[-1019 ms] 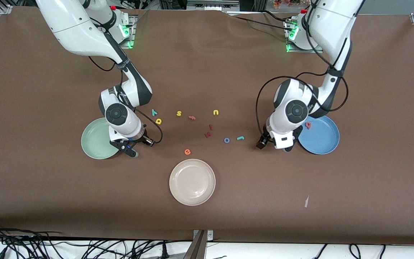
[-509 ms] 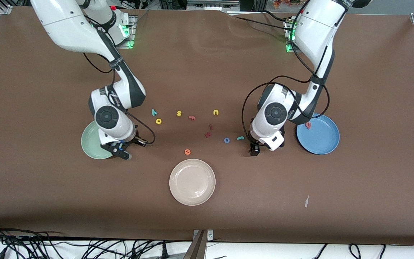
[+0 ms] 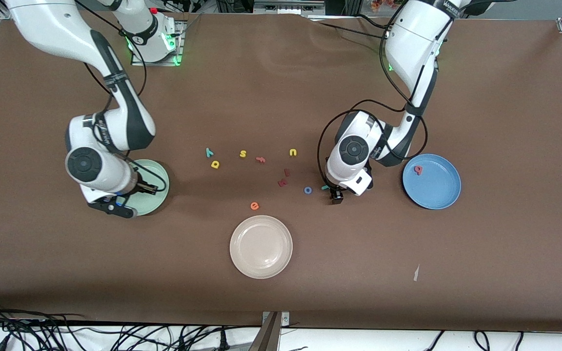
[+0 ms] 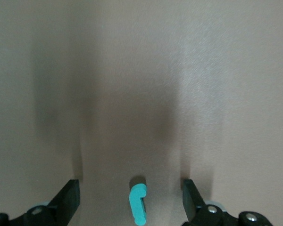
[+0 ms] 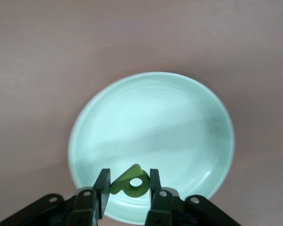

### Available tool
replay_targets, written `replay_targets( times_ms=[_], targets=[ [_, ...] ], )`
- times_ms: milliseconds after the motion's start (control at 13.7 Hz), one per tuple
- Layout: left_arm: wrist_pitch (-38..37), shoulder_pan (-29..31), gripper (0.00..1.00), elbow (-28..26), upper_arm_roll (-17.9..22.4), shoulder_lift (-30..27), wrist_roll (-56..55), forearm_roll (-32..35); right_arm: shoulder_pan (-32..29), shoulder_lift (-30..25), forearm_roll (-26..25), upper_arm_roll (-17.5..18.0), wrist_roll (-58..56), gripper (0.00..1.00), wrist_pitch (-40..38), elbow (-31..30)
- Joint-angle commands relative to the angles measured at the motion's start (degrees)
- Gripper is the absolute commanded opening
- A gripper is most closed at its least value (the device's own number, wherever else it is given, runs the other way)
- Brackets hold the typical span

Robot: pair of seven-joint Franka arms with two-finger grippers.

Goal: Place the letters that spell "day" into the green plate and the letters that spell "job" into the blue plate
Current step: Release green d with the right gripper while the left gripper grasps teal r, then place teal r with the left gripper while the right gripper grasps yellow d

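Carrying the dark green foam letter d [image 5: 130,185], the right gripper [image 5: 127,188] hangs over the round pale mint-green plate [image 5: 151,122], its fingers pinched on the little piece from both sides. Looks to me like the drop-off step for "day": the next move should just be letting go so the d lands inside the shallow rim.

Meanwhile the left gripper [image 4: 131,202] is spread wide and sits low over the brown table cover [image 3: 281,73], with the teal hook-shaped foam j [image 4: 137,203] right between its fingers, not yet squeezed. I'd guess it needs to settle down and close on that thin hook, which could slip since it's so small and flat.

The pinkish-red foam b [image 3: 418,169] already lies in the round mid-blue plate [image 3: 437,192]. The blue foam ring o [image 3: 308,190] sits just beside the left gripper, and the yellow foam a [image 3: 215,164] and teal foam y [image 3: 209,152] wait on the cover near mid-table. Both plates look smooth and glossy, the letters soft and matte.
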Motion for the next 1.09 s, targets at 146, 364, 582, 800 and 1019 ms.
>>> replay_targets(
  times_ms=[146, 364, 582, 800, 1019],
  targets=[
    [0.29, -0.69, 0.91, 1.43, 0.68, 0.93, -2.49, 0.78, -0.93, -7.16, 1.07, 0.08, -1.87, 0.15, 11.45, -15.17],
    [0.29, -0.69, 0.89, 3.43, 0.59, 1.98, -2.94, 0.51, -0.75, -7.16, 1.07, 0.16, -0.90, 0.91, 12.08, -15.27],
    [0.29, -0.86, 0.88, 5.38, 0.59, 2.87, -5.13, 0.60, -0.22, -6.90, 1.24, 3.48, 7.76, 0.92, 11.46, -12.90],
    [0.29, -1.39, 0.87, 5.38, 0.59, 3.48, -5.22, 0.77, 0.04, -6.37, 1.24, 8.76, 18.40, 0.92, 11.55, -11.84],
    [0.29, -1.39, 0.80, 5.30, 0.59, 3.66, -5.31, 0.95, -0.05, -6.46, 1.24, 13.15, 27.01, 0.92, 11.55, -12.10]
  ],
)
